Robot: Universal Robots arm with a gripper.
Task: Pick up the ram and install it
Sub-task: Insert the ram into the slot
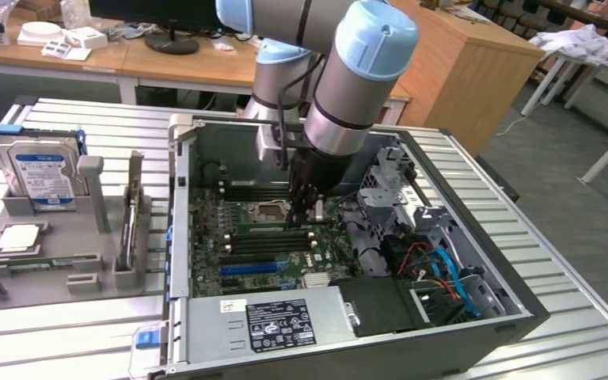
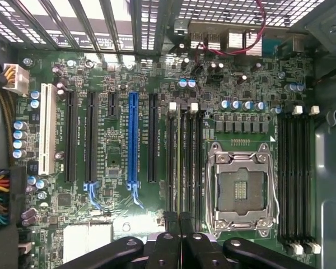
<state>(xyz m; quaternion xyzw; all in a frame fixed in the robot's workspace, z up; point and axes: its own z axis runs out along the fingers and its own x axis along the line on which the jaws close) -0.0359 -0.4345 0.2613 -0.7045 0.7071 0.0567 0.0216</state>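
My gripper (image 1: 306, 212) is down inside the open computer case, over the memory slots beside the empty processor socket (image 2: 243, 193). In the wrist view its dark fingertips (image 2: 169, 238) are pressed together, shut on the ram (image 2: 179, 162). The ram shows edge-on as a thin pale green strip. It runs along one black slot, among the white-clipped slots left of the socket. In the exterior view the fingers hide the ram's lower part and how deep it sits in the slot.
The case (image 1: 494, 317) has high walls, a drive cage and cables at the exterior view's right. A grey holder (image 1: 61, 281) at the exterior view's left carries a blue-labelled hard drive (image 1: 40, 170) and a square silver chip (image 1: 21, 236). More slots (image 2: 295, 174) lie beyond the socket.
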